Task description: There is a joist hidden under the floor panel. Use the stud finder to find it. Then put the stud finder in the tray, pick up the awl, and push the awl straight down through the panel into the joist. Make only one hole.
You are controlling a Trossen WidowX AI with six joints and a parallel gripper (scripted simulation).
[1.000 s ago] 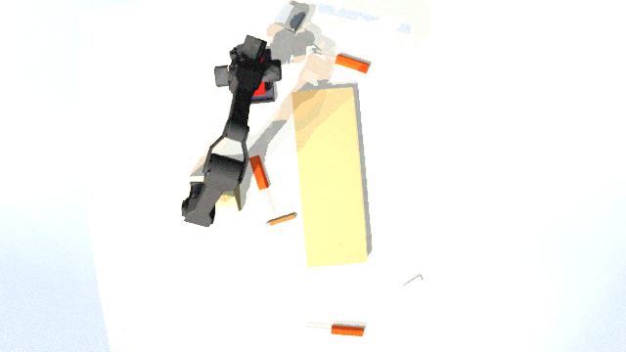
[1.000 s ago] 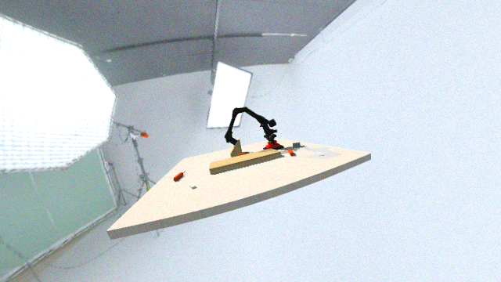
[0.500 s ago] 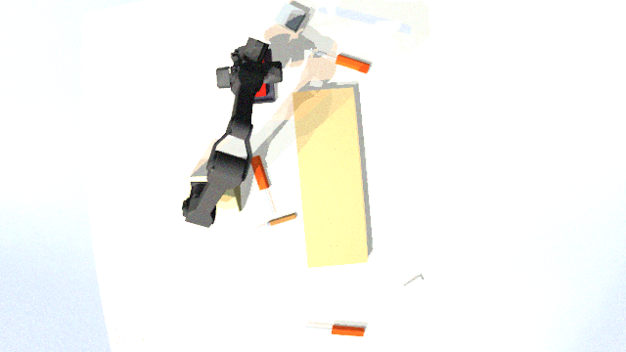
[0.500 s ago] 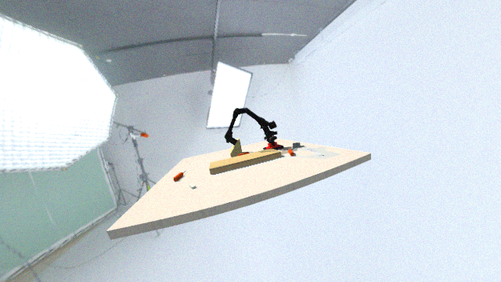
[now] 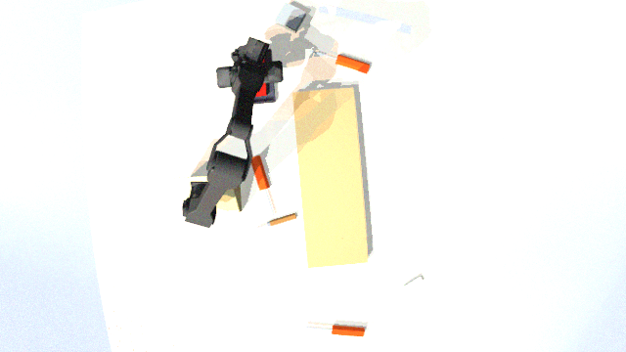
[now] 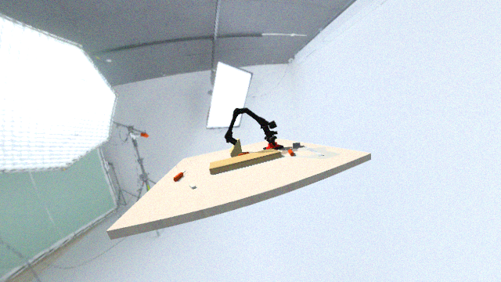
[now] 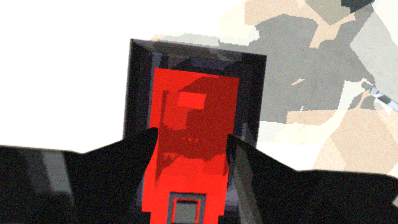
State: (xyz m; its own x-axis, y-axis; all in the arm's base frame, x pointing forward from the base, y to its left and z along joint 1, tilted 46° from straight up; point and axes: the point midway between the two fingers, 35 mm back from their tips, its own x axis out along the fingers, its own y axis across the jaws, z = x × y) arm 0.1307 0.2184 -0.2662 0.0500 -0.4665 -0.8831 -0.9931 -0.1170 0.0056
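Observation:
The red stud finder (image 5: 261,91) (image 6: 272,146) (image 7: 210,112) lies inside the dark tray (image 7: 257,100), within its walls. My gripper (image 5: 251,75) (image 7: 192,136) is over the tray, pointing down. Its fingers are open on both sides of the stud finder. The pale yellow floor panel (image 5: 333,196) (image 6: 244,160) lies to the right of the arm in the top view. Orange-handled tools lie around it: one (image 5: 353,64) (image 6: 290,152) beyond its top end, one (image 5: 260,172) and a thinner one (image 5: 283,219) on its left, one (image 5: 348,330) (image 6: 178,176) below. I cannot tell which is the awl.
A grey block (image 5: 293,17) (image 6: 296,145) stands near the tray. A pale wedge-shaped piece (image 6: 236,149) stands beside the arm's base. A small hex key (image 5: 416,279) (image 6: 192,186) lies beyond the panel's lower right corner.

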